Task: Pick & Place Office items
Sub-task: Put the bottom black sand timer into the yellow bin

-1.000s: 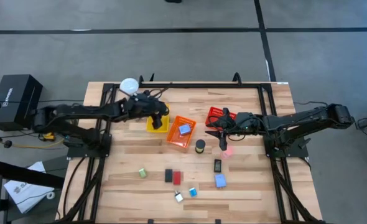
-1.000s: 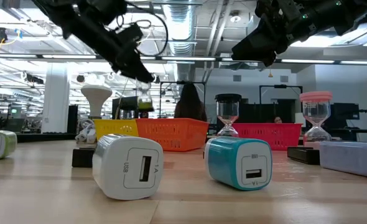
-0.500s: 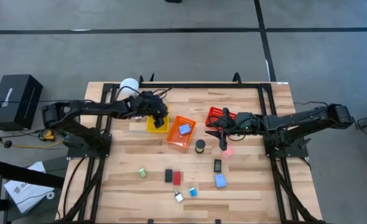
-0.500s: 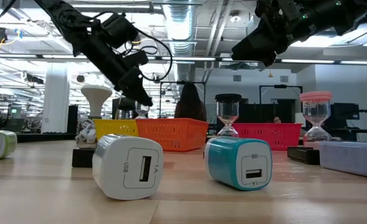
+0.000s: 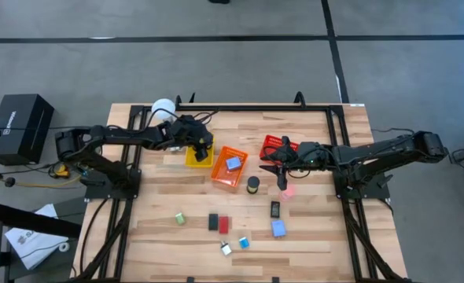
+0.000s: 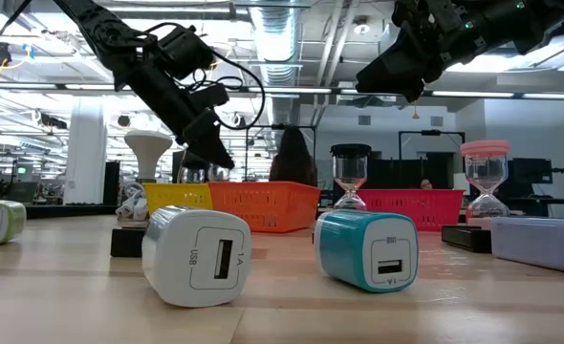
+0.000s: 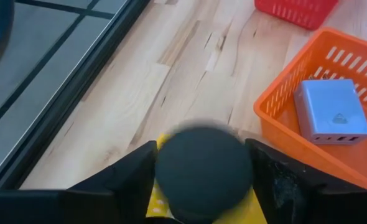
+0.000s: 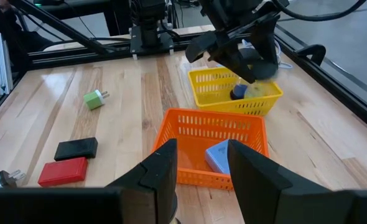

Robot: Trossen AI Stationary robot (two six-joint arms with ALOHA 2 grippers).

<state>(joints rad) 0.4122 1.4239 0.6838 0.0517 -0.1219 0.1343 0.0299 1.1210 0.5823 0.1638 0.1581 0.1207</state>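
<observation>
My left gripper [image 5: 201, 145] is low over the yellow basket [image 5: 198, 157], shut on an hourglass with black round caps [image 7: 202, 171]; the right wrist view shows this gripper [image 8: 249, 62] just above the basket. My right gripper [image 5: 283, 178] hangs open and empty above the table, close to the pink hourglass [image 5: 289, 190] and the black hourglass [image 5: 252, 185], both standing on the wood. A light-blue charger [image 5: 233, 163] lies in the orange basket [image 5: 229, 174]. Black and red flat rectangles [image 5: 219, 224], a light-blue block [image 5: 278, 228] and small cubes [image 5: 180, 218] lie nearer the front. My left gripper has the hourglass by its black round end cap [image 7: 202, 171], pinched between the two fingers [image 7: 134, 180], which come down from above on a slant. The hourglass hangs below them with its lower part [image 8: 242, 92] inside the yellow basket; whether it rests on the bottom I cannot tell.
A red basket [image 5: 278, 145] stands behind my right gripper. A white round-headed stand [image 5: 163, 108] sits at the far left corner. White [image 6: 196, 256] and teal [image 6: 366, 248] charger cubes lie near the front edge. Bare wood shows at the left and right front.
My left gripper has moved down toward the yellow basket, carrying the hourglass, whose lower end has sunk behind the basket wall in the low view. The left arm's elbow has drawn slightly toward the table's middle. The right arm has kept still.
</observation>
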